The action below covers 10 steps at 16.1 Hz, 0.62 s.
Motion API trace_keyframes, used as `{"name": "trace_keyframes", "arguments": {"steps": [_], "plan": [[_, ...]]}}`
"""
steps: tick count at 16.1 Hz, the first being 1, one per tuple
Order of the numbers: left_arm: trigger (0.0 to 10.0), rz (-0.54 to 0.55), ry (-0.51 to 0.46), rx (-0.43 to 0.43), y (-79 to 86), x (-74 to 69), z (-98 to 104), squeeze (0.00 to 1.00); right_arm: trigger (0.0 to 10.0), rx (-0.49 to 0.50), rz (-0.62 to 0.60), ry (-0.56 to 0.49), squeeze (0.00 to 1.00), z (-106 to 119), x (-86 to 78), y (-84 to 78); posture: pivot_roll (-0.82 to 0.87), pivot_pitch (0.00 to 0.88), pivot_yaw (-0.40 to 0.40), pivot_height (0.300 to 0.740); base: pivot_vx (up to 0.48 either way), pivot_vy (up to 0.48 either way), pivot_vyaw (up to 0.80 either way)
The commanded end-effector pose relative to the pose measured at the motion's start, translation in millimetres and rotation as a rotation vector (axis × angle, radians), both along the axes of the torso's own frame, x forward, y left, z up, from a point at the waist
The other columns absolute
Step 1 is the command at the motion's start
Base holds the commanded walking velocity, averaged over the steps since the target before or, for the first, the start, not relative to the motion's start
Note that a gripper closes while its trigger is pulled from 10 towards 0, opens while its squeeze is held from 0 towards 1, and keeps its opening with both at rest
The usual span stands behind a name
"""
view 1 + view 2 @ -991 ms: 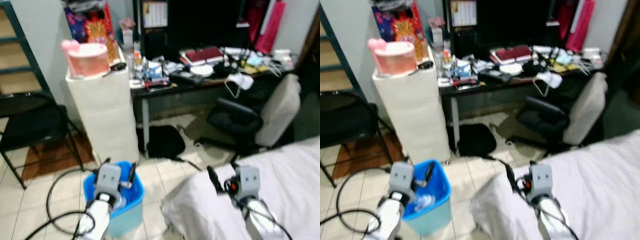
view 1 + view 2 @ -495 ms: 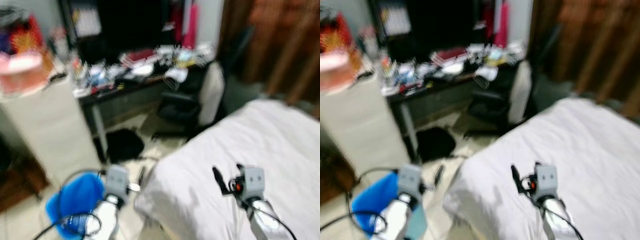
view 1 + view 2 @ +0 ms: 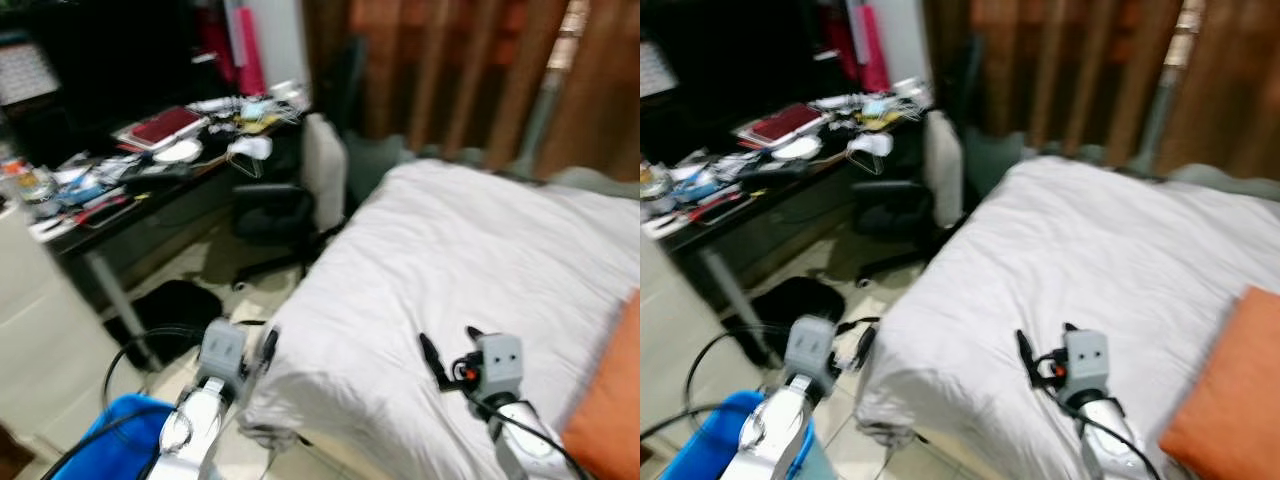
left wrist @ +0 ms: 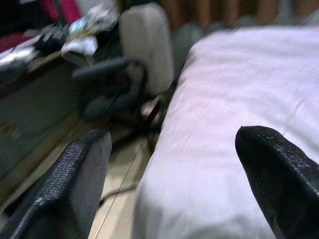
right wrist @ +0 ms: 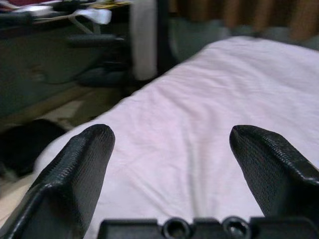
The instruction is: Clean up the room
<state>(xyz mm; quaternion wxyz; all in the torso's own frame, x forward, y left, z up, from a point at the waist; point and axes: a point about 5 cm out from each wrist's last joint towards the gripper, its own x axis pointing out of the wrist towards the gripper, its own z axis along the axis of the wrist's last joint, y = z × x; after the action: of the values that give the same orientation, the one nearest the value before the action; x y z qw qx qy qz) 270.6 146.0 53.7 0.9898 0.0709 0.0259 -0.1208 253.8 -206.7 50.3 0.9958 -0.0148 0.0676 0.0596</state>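
A white-sheeted bed (image 3: pixel 470 250) takes up the middle and right of the head views. My right gripper (image 3: pixel 448 350) hovers over the bed's near part, open with nothing between its fingers (image 5: pixel 79 169). My left gripper (image 3: pixel 264 348) is held beside the bed's near corner, above the tiled floor, also open and holding nothing; its wrist view looks along the bed edge (image 4: pixel 199 149) toward the office chair (image 4: pixel 144 45). A blue bin (image 3: pixel 110 445) stands on the floor under my left arm. A cluttered dark desk (image 3: pixel 130 190) is at the far left.
A black office chair (image 3: pixel 300 190) with a pale back stands between desk and bed. A black bag (image 3: pixel 165 305) lies on the floor and a looping cable (image 3: pixel 130 350) hangs from my left arm. An orange pillow (image 3: pixel 610 410) lies at the bed's right edge. Brown curtains (image 3: pixel 450 70) hang behind.
The whole view has swung to the right: the white cabinet and bin slid off to the left and the bed came into the middle. Both arms keep the same pose.
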Motion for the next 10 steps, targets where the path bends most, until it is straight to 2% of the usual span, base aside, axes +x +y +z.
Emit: {"name": "trace_keyframes", "arguments": {"steps": [1, 2, 3, 5, 6, 7, 10], "plan": [[10.0, 0.077, -0.007, 0.034, 18.1, -1.2, -2, 0.0, 10.0, 0.002, -0.014, -0.033, 0.0, 4, 2.5, 0.3, -0.09, 0.0, 0.022, 0.74, 0.0, 0.0, -0.8], [10.0, 0.135, -0.073, -0.002, 25.2, 3.7, 11, 0.0, 10.0, 0.004, -0.031, -0.051, 0.0, 6, 3.1, -1.7, -0.1, 0.0, 0.024, 0.74, 0.0, 0.0, -0.8], [10.0, 0.116, -0.105, -0.033, 22.5, 8.9, 22, 0.0, 10.0, 0.01, -0.05, -0.064, 0.0, 7, 3.6, -3.7, -0.09, 0.0, 0.023, 0.74, 0.0, 0.0, -0.8], [10.0, 0.062, -0.104, -0.027, 12.2, 11.1, 23, 0.0, 10.0, 0.015, -0.043, -0.054, 0.0, 5, 5.1, -0.5, -0.09, 0.0, 0.026, 0.74, 0.0, 0.0, -0.8], [10.0, 0.014, -0.111, 0.01, 5.3, 9.2, 22, 0.0, 10.0, 0.018, -0.042, -0.049, 0.0, 4, 6.0, 0.9, -0.08, 0.0, 0.028, 0.74, 0.0, 0.0, -0.8], [10.0, 0.004, -0.11, -0.004, 2.7, 6.9, 20, 0.0, 10.0, 0.02, -0.042, -0.046, 0.0, 3, 7.0, 1.7, -0.08, 0.0, 0.028, 0.74, 0.0, 0.0, -0.8], [10.0, 0.012, -0.104, 0.005, 5.6, 6.2, 17, 0.0, 10.0, 0.018, -0.037, -0.047, 0.0, 3, 9.3, 3.7, -0.08, 0.0, 0.027, 0.74, 0.0, -0.48, -0.8]]}}
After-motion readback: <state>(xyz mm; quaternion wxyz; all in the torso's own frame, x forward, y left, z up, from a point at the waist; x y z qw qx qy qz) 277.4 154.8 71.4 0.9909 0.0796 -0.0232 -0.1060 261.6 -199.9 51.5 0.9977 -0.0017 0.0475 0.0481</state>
